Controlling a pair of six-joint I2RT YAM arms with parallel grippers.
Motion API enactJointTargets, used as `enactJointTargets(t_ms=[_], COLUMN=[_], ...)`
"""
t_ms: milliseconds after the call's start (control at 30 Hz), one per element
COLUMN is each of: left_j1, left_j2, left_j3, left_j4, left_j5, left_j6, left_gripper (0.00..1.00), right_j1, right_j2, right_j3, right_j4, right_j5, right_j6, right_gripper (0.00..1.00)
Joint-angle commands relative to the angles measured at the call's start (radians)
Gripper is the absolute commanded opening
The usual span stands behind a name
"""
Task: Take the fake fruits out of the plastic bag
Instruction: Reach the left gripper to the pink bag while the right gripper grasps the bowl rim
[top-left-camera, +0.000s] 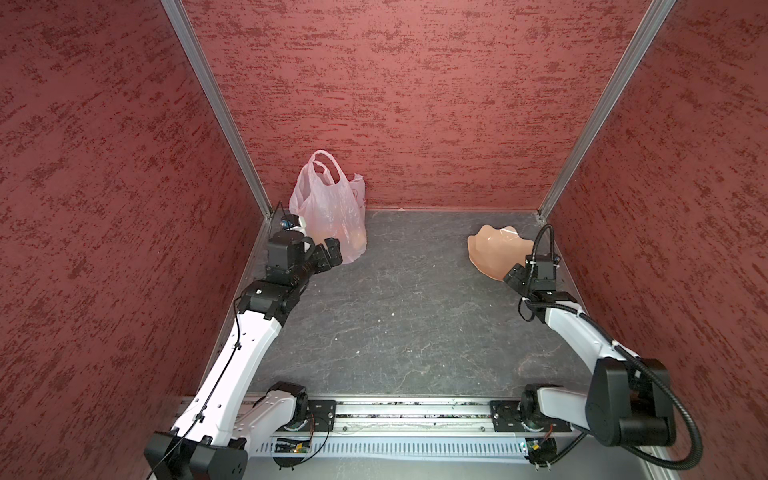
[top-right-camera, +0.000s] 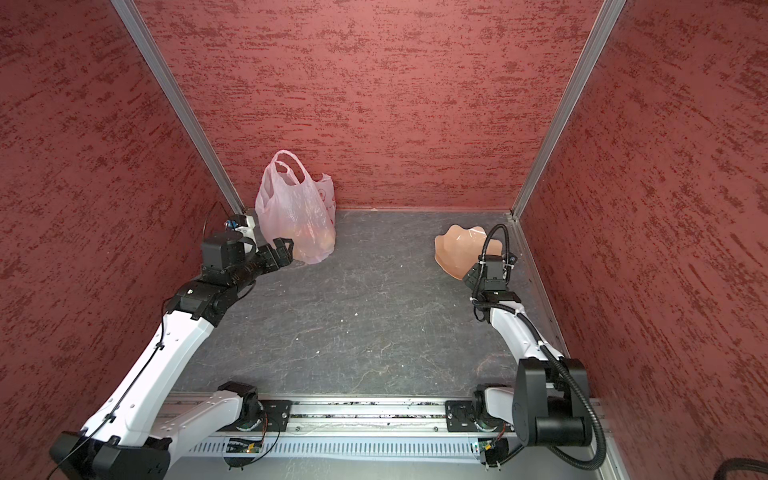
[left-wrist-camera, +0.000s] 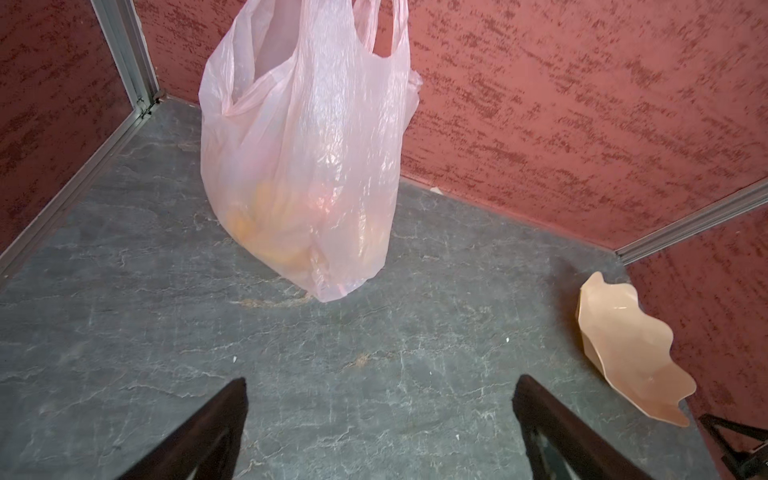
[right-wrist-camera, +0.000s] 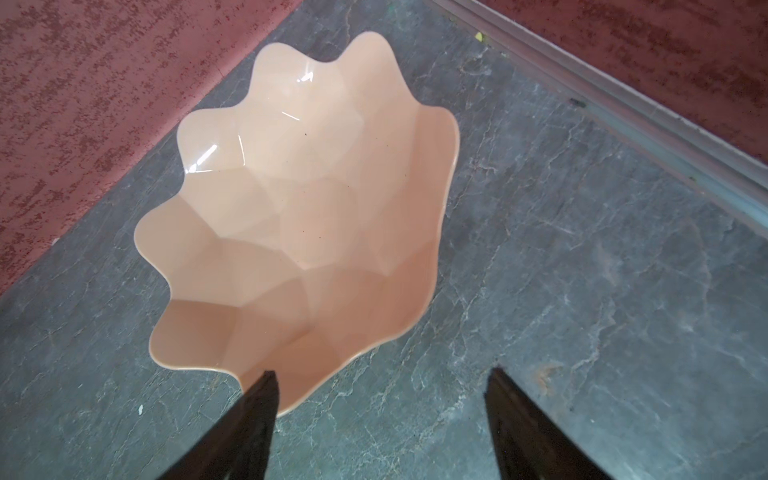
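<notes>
The plastic bag (top-left-camera: 328, 208) stands upright on the dark stone-patterned table (top-left-camera: 395, 311) at the far left, close to the corner where the red textured walls (top-left-camera: 415, 104) meet. Both top views show it there (top-right-camera: 295, 212), with its two loop handles pointing up and its mouth loosely open. The fake fruits (left-wrist-camera: 266, 224) are inside, in the bottom of the bag. They show through the thin pink plastic only as blurred yellow and orange shapes (top-left-camera: 355, 239), and single fruits cannot be told apart.

The left gripper (top-left-camera: 332, 251) hangs high at the near-left side of the bag. In the left wrist view its jaws are spread wide (left-wrist-camera: 380, 380) with nothing between them. A stretch of bare table lies between the fingertips and the foot of the bag (left-wrist-camera: 303, 166), so it is not touching the bag.

At the far right of the table lies a peach dish (top-left-camera: 494, 249) with a wavy rim, well apart from the bag. The right gripper (top-left-camera: 513, 276) sits at the dish's near edge. In the right wrist view its jaws stand apart (right-wrist-camera: 382, 372) and hold nothing. One finger overlaps the near rim of the dish (right-wrist-camera: 311, 208), and whether it touches the rim cannot be told.
</notes>
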Motion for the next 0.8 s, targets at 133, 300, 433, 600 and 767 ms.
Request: enactJointTargets(t_ms=[133,300,433,600,767], left_j1=[-0.016,-0.022,-0.022,-0.022,-0.022], left_j2=[-0.028,-0.026,-0.025,-0.017,-0.006], left_j3=[0.000,-0.003,-0.005,-0.005,-0.006], left_j4=[-0.006,-0.003,-0.006,-0.004,-0.005], left_j5=[-0.021,-0.010,-0.015,-0.016,-0.014], left_j6=[0.045,0.045,0.048,0.048,0.048], left_gripper=[1.00,1.00,1.00,1.00,1.00], right_j1=[-0.053,-0.076,-0.083,-0.086,-0.087], right_j2=[0.075,0.111,0.159,0.226,0.278], right_j3=[0.039,0.023,0.031,0.036,0.038], right_j4=[0.015,0.085,0.125,0.188,0.234], right_j5=[-0.048,-0.075,-0.088,-0.100,-0.101], right_j6=[0.077,0.113,0.119,0.121,0.116], right_gripper=[0.70,0.69,0.67,0.65,0.55])
